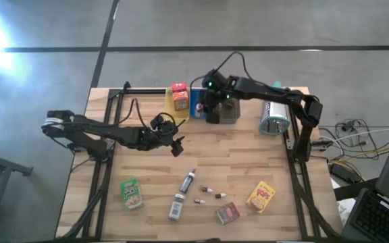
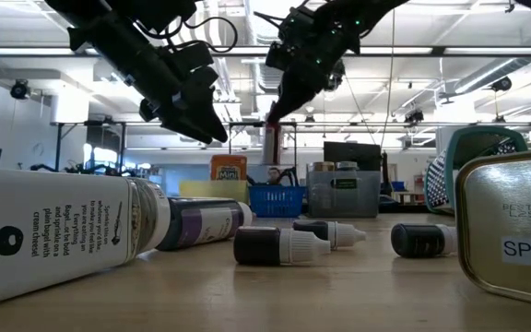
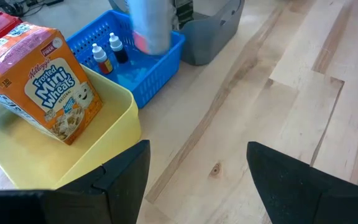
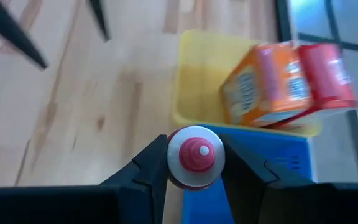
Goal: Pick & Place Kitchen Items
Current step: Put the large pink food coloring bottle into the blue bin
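My right gripper (image 4: 196, 163) is shut on a pale bottle with a white, red-tipped cap (image 4: 196, 152). It hangs over the blue basket (image 1: 196, 102) at the table's far side; the bottle's body (image 3: 149, 25) shows blurred above the basket. Two small dropper vials (image 3: 107, 53) stand in the basket. An orange cereal box (image 3: 45, 81) leans in the yellow tray (image 3: 114, 118), with a red box (image 1: 179, 88) behind it. My left gripper (image 3: 197, 186) stands open above bare wood near the table's middle (image 1: 175, 147), with nothing between its fingers. My right gripper pinches the bottle just below its cap (image 4: 196, 177) between its two fingers (image 4: 151, 168). The fingers slant down from the table's right and far side. The bottle is lifted clear, cap end up toward the wrist, its body hanging below the fingers over the blue basket.
A grey bin (image 1: 229, 111) stands right of the basket, and a teal-rimmed grater (image 1: 275, 116) farther right. On the near half lie a green pouch (image 1: 132, 194), two bottles (image 1: 188, 181) (image 1: 176, 206), three vials (image 1: 208, 192), a spice tin (image 1: 227, 213) and a yellow pouch (image 1: 261, 196).
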You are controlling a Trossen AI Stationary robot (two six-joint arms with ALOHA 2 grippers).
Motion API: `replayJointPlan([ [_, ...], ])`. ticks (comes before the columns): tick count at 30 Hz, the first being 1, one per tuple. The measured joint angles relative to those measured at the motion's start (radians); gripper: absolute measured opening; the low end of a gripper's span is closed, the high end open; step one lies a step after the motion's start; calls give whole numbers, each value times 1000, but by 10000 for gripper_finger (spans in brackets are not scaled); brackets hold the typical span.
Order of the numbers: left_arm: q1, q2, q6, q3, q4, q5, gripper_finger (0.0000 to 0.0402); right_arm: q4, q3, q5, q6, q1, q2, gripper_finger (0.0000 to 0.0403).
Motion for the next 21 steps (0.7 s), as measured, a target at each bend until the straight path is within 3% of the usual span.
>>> replayJointPlan([
  [5,0,0,0,0,0,0,273,34,29,-86,5,-80,0,119],
  [15,0,0,0,0,0,0,273,89,20,-88,4,-166,56,114],
  [21,0,0,0,0,0,0,273,93,46,-89,-22,-172,156,118],
])
